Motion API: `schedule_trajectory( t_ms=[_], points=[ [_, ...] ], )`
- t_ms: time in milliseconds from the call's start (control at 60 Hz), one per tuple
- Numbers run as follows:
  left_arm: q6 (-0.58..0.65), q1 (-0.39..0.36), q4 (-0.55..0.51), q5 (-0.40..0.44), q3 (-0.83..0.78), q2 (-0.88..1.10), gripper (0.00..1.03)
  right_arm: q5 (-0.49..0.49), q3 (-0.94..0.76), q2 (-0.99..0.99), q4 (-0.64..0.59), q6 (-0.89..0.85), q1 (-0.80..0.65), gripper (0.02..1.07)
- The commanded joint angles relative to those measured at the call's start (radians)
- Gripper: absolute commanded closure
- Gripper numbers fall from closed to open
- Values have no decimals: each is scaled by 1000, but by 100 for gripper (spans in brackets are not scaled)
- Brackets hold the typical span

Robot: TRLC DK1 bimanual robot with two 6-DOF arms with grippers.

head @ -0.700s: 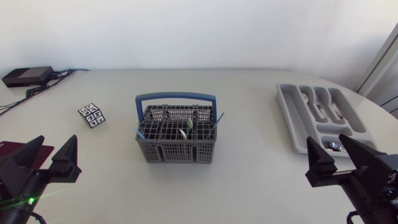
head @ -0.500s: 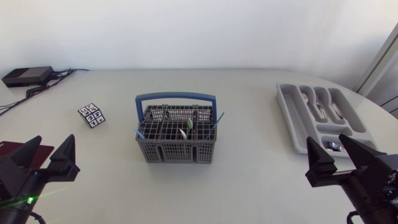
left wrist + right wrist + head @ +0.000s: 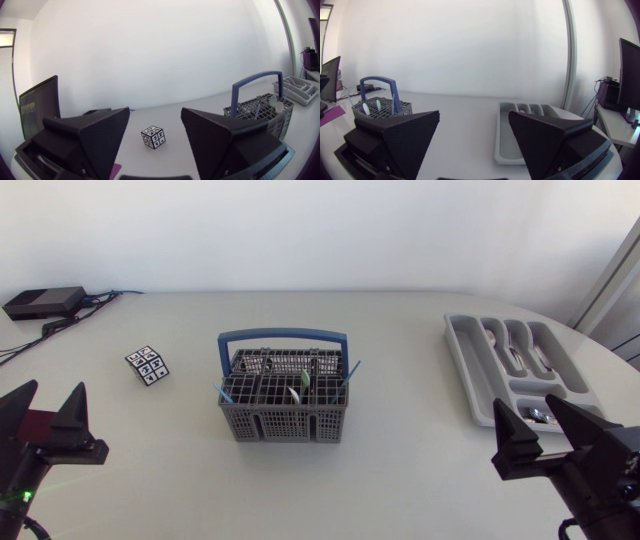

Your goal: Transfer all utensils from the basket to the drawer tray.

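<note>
With some utensils (image 3: 304, 380) standing in the basket (image 3: 283, 423) on the table (image 3: 400, 470), the tray (image 3: 463, 360) well to its right, and left claw (image 3: 52, 392) and right claw (image 3: 525, 408) both spread and empty, the first pick looks due: one claw must reach into the basket.

grey plastic lattice basket (image 3: 283, 408), glossy blue handle; smooth grey plastic tray (image 3: 520, 367); matt white table (image 3: 400, 330).

1 basket (image 3: 283, 395), 1 drawer tray (image 3: 470, 370), 1 patterned cube (image 3: 147, 365), 1 black box (image 3: 45, 302) upper left, 1 L gripper (image 3: 50, 395), 1 R gripper (image 3: 525, 408), utensils (image 3: 305, 380) too small to count
</note>
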Motion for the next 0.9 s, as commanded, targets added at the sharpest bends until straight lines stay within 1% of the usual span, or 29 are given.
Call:
schedule_trajectory(
  t_ms=[0,33,50,133,167,200,317,467,550,617,667,700,733,783,883],
  points=[
    [-1,-11,13,-10,28,14,32,9,38,44,12,-3,15,7],
    [-2,-13,11,-10,28,20,28,10,44,63,16,-3,17,7],
    [-2,-13,10,-12,32,33,23,10,48,74,20,-1,18,7],
    [-12,-11,5,-22,48,88,10,10,64,120,28,-1,18,7],
    [-16,-11,4,-25,59,114,7,10,72,138,32,-1,18,7],
    [-19,-13,2,-28,67,131,5,12,78,155,40,2,18,7],
    [-70,-19,-32,-31,134,240,4,20,117,262,68,2,35,7],
    [-111,-102,-91,-31,231,389,4,32,192,425,65,4,74,7],
    [-131,-134,-117,-31,275,462,4,40,233,512,48,16,86,7],
    [-145,-172,-133,-31,300,513,4,40,267,577,20,34,87,7],
    [-162,-230,-154,-35,318,545,4,40,291,623,2,44,91,7],
    [-173,-252,-162,-35,328,557,4,40,311,653,-15,54,91,7],
    [-179,-261,-168,-35,337,567,4,40,330,683,-34,57,91,7],
    [-188,-281,-179,-31,351,585,5,40,377,741,-95,59,92,7],
    [-190,-310,-210,-30,392,671,5,35,459,859,-190,48,91,7]
  ],
)
